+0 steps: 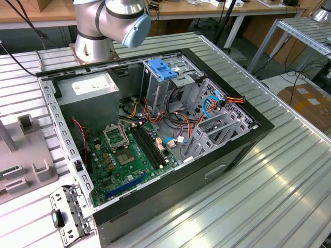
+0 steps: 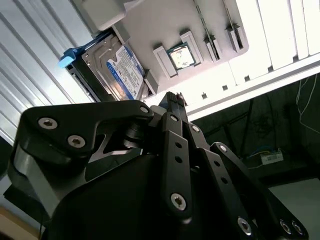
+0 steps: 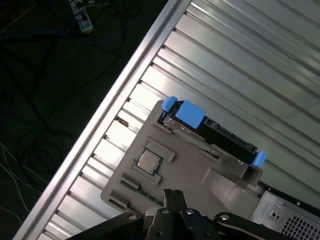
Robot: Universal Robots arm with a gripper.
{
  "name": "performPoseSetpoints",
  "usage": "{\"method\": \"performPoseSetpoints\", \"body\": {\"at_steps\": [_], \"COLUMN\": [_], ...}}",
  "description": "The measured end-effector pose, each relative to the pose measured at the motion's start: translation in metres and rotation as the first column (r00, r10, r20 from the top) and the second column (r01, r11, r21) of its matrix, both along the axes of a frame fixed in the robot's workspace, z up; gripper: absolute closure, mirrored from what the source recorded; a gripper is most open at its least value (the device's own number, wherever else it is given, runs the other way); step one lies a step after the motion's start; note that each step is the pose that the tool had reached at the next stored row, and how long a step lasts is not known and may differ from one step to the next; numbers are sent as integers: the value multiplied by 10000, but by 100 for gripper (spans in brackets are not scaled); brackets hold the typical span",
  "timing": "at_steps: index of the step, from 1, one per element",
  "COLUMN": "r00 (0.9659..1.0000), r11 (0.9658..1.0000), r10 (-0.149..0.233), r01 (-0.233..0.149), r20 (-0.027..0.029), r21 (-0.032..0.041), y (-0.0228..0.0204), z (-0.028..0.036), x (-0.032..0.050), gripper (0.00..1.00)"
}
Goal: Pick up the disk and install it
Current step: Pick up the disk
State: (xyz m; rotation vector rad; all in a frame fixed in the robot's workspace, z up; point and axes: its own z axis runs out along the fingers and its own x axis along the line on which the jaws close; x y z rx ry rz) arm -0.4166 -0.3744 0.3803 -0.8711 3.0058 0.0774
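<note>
A: Exterior view first. What goes in the log?

B: A computer case [image 1: 217, 170] lies on its side on the ribbed counter [image 1: 279, 196], open face up. This is probably so its bays can be reached from above. There is a grey power-supply box [image 1: 87, 92] in the far corner and a motherboard [image 1: 126, 155] on the case floor. A light-blue bracket [image 1: 162, 68] sits atop the drive cage. The arm [image 1: 103, 26] is mounted just behind the case. A grey holder [image 1: 41, 173] sits outside the case at the exterior view's left.

A: Second wrist view?

B: The end effector [image 2: 173, 100] is in the foreground, black fingers drawn together with nothing between them. Beyond the tips, the disk [image 2: 120, 72] stands on edge in a slot of the holder. Its label is showing, and the blue frame is visible at one end. A processor chip [image 2: 180, 56] rests in a pocket beside it.

A: First wrist view?

B: The holder is near the counter's edge, just beside a corner of the case. The disk is upright in its slot with blue at both ends. Judgement: the slot keeps a narrow edge presented, which suits a pinch grasp. The end effector hangs apart from the disk, pointed toward the holder. The disk is not yet lifted and sits outside the case.
</note>
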Motion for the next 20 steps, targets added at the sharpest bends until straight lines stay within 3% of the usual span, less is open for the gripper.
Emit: {"method": "performPoseSetpoints", "body": {"at_steps": [13, 20], "r00": [9976, 9931], "r11": [9976, 9931], "r10": [688, 1172], "r01": [-688, -1172], "r20": [0, 0], "r21": [-1, 0], "y": [0, 0], "z": [0, 0], "x": [0, 0], "gripper": [89, 89]}}
